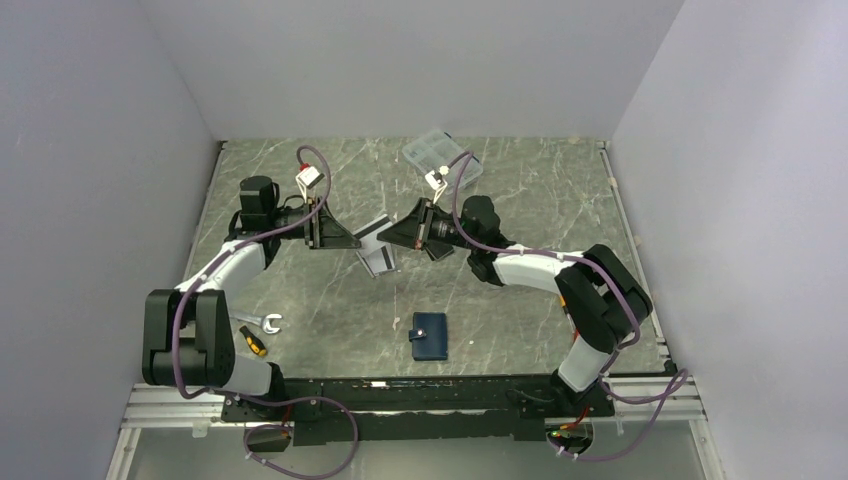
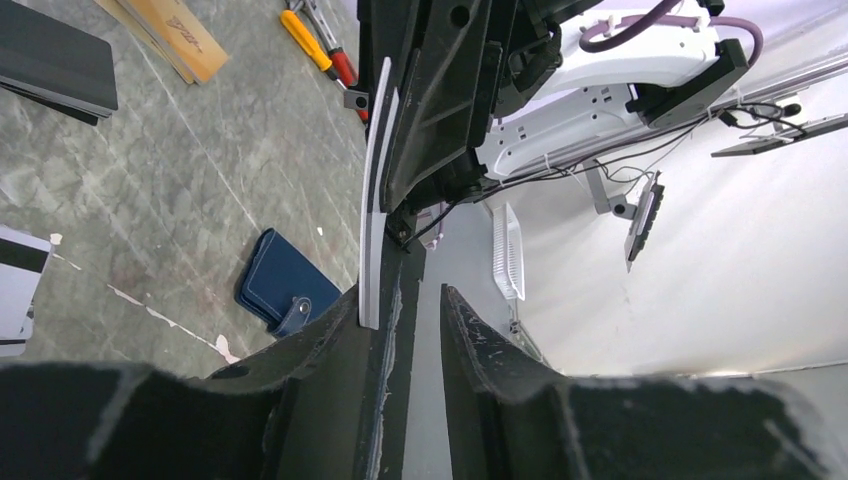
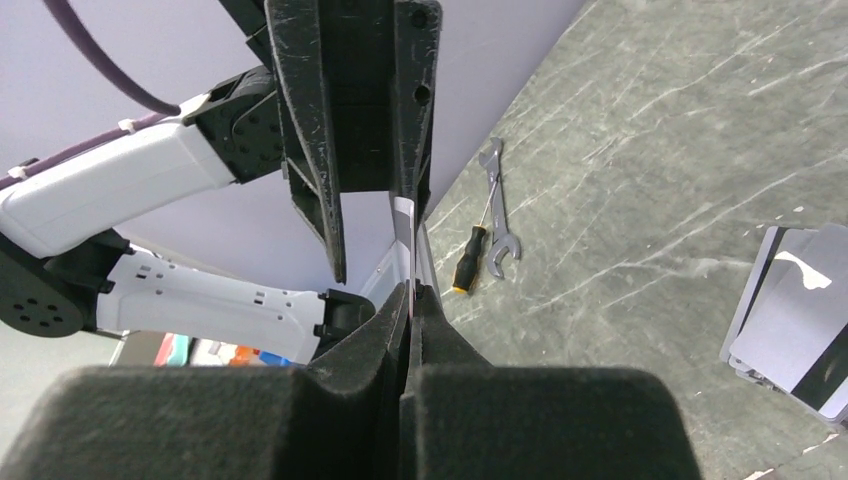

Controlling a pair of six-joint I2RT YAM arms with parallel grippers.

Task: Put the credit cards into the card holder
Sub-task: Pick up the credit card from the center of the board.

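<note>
- the card holder (image 1: 429, 335) lies folded shut, flat on the table (image 1: 520, 200), apart from both arms
- right gripper (image 3: 410, 295) is pinched tight on the edge of a silver card (image 3: 404, 235), held up in the air behind the holder and a bit to its left
- left gripper (image 2: 425, 295) faces it from the other side, jaws parted a little; the card just lies along one finger, not clamped
- the other credit cards (image 1: 379, 261) sit in a small pile on the table, behind the holder, under the held one
- wrench (image 1: 266, 322) and screwdriver (image 1: 252, 341) lie off to the holder's left, clear box (image 1: 441, 156) far behind it
</note>
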